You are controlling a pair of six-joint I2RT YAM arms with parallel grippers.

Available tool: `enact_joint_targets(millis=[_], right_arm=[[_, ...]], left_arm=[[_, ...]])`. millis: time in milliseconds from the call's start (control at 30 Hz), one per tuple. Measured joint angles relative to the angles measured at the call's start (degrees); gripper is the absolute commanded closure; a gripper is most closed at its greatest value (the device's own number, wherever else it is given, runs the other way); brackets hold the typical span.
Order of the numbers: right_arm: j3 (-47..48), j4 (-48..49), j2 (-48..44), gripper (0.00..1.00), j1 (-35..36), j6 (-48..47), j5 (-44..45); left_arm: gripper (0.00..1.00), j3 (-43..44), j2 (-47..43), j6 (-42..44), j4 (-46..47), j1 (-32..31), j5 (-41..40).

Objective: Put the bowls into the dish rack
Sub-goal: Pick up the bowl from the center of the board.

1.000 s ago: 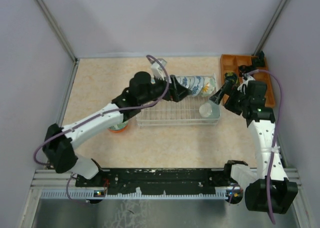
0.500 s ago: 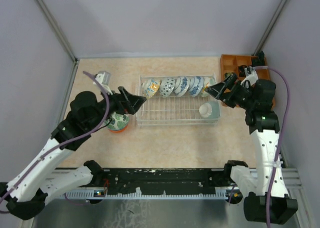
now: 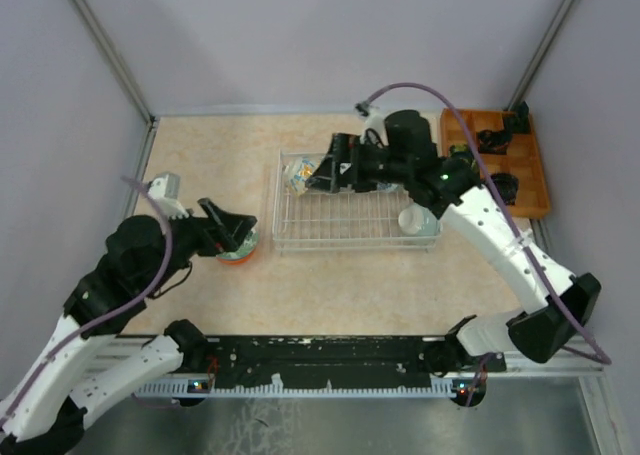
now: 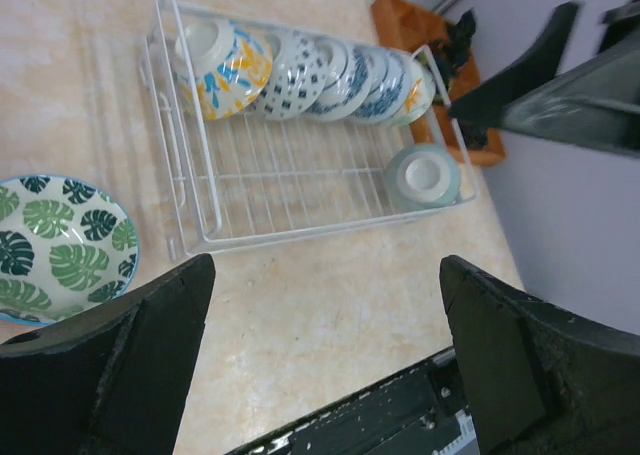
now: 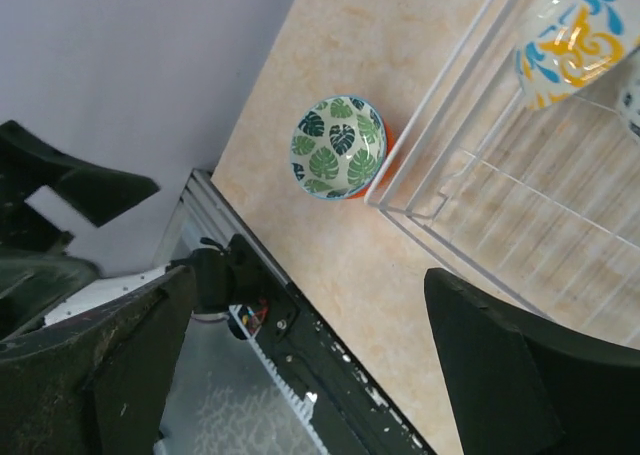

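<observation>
Looking hard, slippery and easy to break, so best pinched gently across the thin rim: leafy bowl (image 3: 238,246) on the counter (image 3: 200,165) just beside the dish rack (image 3: 350,239), left fingers (image 4: 150,365) and right fingers (image 5: 100,365) both wide, holding nothing.

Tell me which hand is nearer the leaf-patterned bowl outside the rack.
Left. The left hand hovers beside the leaf-patterned bowl; the right hand is over the far-left corner of the dish rack.
</observation>
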Motion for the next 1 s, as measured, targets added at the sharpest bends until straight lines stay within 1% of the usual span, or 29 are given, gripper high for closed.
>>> enact_joint_targets(millis=[167, 233, 367, 500, 567, 667, 800, 1000], right_arm=[[6.6, -2.5, 9.4, 0.07, 11.5, -3.6, 9.2], [7.4, -2.2, 13.1, 0.11, 15.3, -4.7, 12.0], [9.2, -1.9, 20.7, 0.19, 20.4, -6.5, 15.1], [16.1, -1.4, 30.6, 0.29, 24.0, -9.0, 18.7], [21.0, -1.3, 35.4, 0.38, 25.9, -10.3, 20.2], [28.5, -1.6, 41.6, 0.44, 29.0, -12.3, 22.4], [35.9, -1.8, 48.2, 0.46, 32.3, -14.1, 24.3], [41.6, -3.7, 55.5, 0.49, 34.5, -16.5, 25.4]], left_arm=[[0.0, 1.4, -10.6, -0.5, -2.2, 0.0, -1.2], [0.0, 3.1, -13.6, -0.5, -1.7, 0.0, -0.7], [0.0, 5.0, -17.7, 0.1, 1.4, 0.1, 1.5], [0.0, 6.3, -18.4, 0.9, 4.7, 0.1, 5.2], [0.0, 6.6, -18.4, 1.4, 5.9, 0.1, 7.0], [0.0, 7.2, -18.4, 1.7, 7.2, 0.1, 9.6], [0.0, 8.3, -18.4, 1.9, 8.2, 0.1, 12.3], [0.0, 8.6, -18.6, 1.9, 8.5, 0.1, 14.5]])
